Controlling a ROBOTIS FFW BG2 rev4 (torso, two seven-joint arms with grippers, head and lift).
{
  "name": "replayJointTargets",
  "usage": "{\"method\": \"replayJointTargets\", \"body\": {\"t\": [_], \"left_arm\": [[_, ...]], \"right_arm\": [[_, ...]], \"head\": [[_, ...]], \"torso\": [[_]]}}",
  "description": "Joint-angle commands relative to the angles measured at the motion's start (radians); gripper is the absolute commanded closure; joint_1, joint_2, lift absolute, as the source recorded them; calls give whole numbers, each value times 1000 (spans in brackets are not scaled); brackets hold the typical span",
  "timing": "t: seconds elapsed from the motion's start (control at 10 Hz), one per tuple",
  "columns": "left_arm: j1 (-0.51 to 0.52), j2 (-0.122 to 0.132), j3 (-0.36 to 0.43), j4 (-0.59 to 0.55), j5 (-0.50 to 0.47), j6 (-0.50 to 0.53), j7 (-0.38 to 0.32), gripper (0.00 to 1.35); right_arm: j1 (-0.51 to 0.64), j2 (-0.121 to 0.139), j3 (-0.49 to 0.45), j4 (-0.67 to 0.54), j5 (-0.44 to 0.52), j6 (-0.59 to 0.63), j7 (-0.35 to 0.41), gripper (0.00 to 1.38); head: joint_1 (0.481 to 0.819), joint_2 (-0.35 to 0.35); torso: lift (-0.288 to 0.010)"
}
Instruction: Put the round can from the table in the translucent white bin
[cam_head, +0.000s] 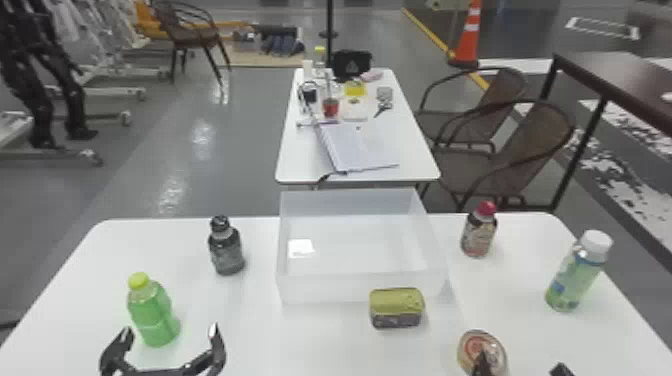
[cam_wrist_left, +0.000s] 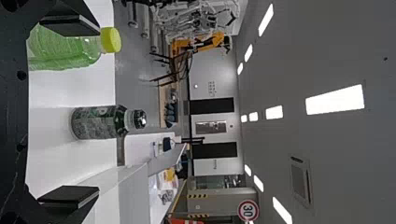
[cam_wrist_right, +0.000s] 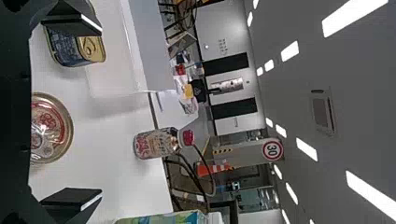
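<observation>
In the head view my right gripper (cam_head: 520, 367) is at the bottom right edge, one finger overlapping the round can (cam_head: 470, 345) on the table. The right wrist view has the round can (cam_wrist_right: 50, 128) lying between the widely spread fingers of my right gripper (cam_wrist_right: 70, 114), with neither finger closed on it. The translucent white bin (cam_head: 360, 287) stands at the table's far middle, left of the can. My left gripper (cam_head: 167, 345) stays at the lower left before the green bottle, and in the left wrist view that gripper (cam_wrist_left: 70, 112) is open.
A rectangular tin (cam_head: 397, 309) stands against the bin's near side, between bin and round can. Left are a green bottle (cam_head: 152, 315) and a dark bottle (cam_head: 226, 250). Right are a red-capped bottle (cam_head: 479, 232) and a white-capped bottle (cam_head: 575, 275). The table (cam_head: 320, 345) has free room before the bin.
</observation>
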Motion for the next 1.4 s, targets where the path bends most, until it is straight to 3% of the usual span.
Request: {"method": "replayJointTargets", "body": {"t": [0.0,0.3,1.3], "left_arm": [[0,-3,0,3,4,-3,-1,104],[-3,-3,0,9,10,-8,-4,104],[-12,-3,3,36,31,-43,-9,104]], "right_arm": [[-15,-6,-1,29,-28,-3,2,84],[-51,-42,1,76,-46,-3,28,84],[-157,-82,-1,265,-43,20,84,84]], "head": [[549,0],[549,0],[549,0]], "torso": [[-100],[-100],[-100]]}}
